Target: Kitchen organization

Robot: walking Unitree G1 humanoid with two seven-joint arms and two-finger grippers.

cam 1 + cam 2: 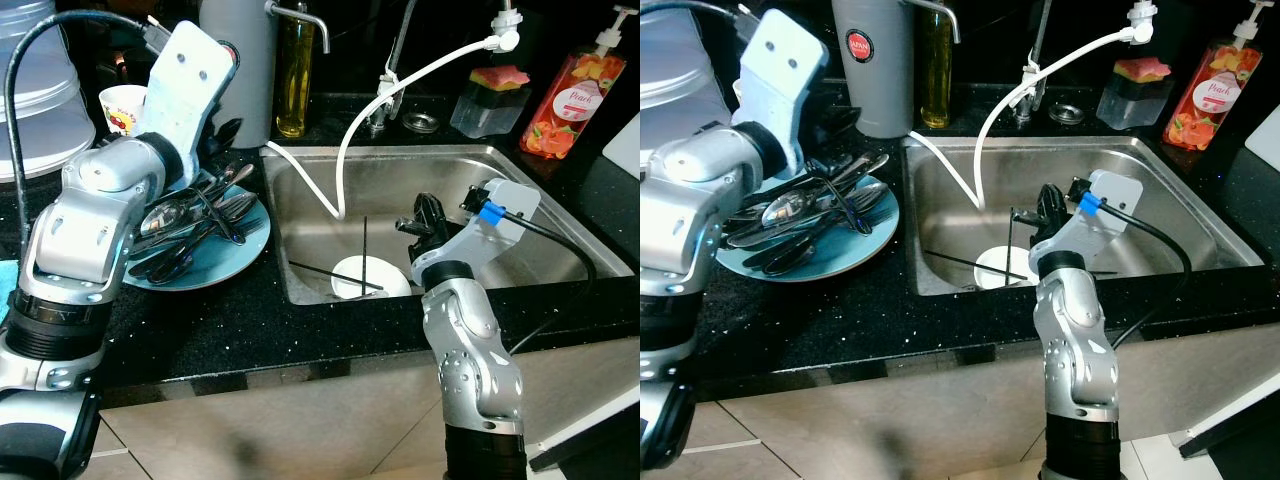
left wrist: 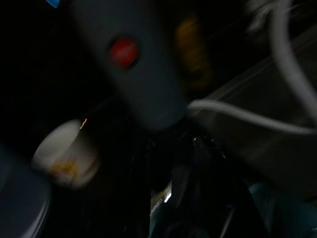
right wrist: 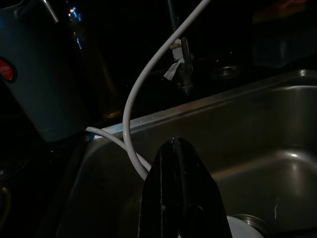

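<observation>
Right arm: rising from the tabletop (image 1: 260, 330) edge, with the right hand (image 1: 428, 222) held over the sink (image 1: 540, 175).
Right hand state: the two black fingers are seen pressed together in the right wrist view, and nothing is held.
Sink: a white plate (image 1: 368, 277) lies on the bottom, with dark chopsticks (image 1: 335, 274) lying across it; one is seen upright. A white hose (image 1: 400, 85) is looped down into the basin.
Left hand: the left hand (image 1: 222, 150) is held well above the blue plate (image 1: 225, 255), at its far edge; whether it is open, or holds anything, cannot be told.
Cutlery: spoons (image 1: 185, 215) and other utensils are heaped on the blue plate, left of the sink.
Background: a grey jug (image 1: 873, 65), an oil bottle (image 1: 293, 80), a cup (image 1: 125, 105), a sponge (image 1: 497, 77) in its holder and a soap bottle (image 1: 575, 100) are set along the back.
Step in hand: the cutlery is probably being sorted by the left hand, while the right waits over the sink.
Next move: a single utensil is to be singled out from the tangled heap and pinched cleanly; the hose is to be avoided.
</observation>
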